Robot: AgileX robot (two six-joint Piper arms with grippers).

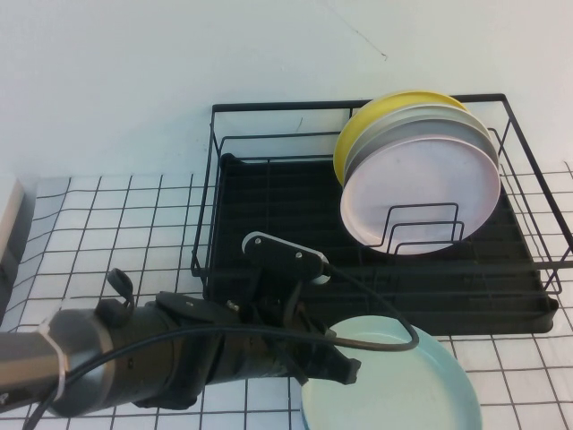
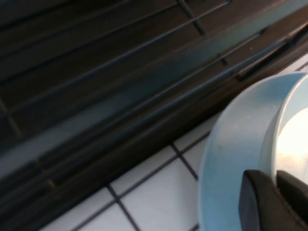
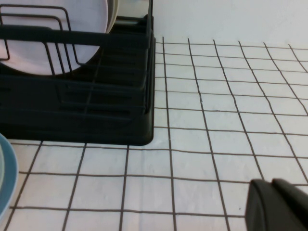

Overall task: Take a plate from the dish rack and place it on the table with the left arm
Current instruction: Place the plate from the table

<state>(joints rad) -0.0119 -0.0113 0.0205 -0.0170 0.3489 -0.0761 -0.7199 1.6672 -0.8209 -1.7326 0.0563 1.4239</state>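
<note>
plate (image 1: 403,385) before dish rack (image 1: 269,202), on table (image 1: 107,233)

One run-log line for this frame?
left gripper: shut on plate rim | plate: on table, before dish rack | right gripper: low over table, parked

The plate (image 1: 403,385) near the dish rack (image 1: 269,224) is cut by the lower picture edge, and the left gripper (image 1: 345,369) covers its rim there.
</note>
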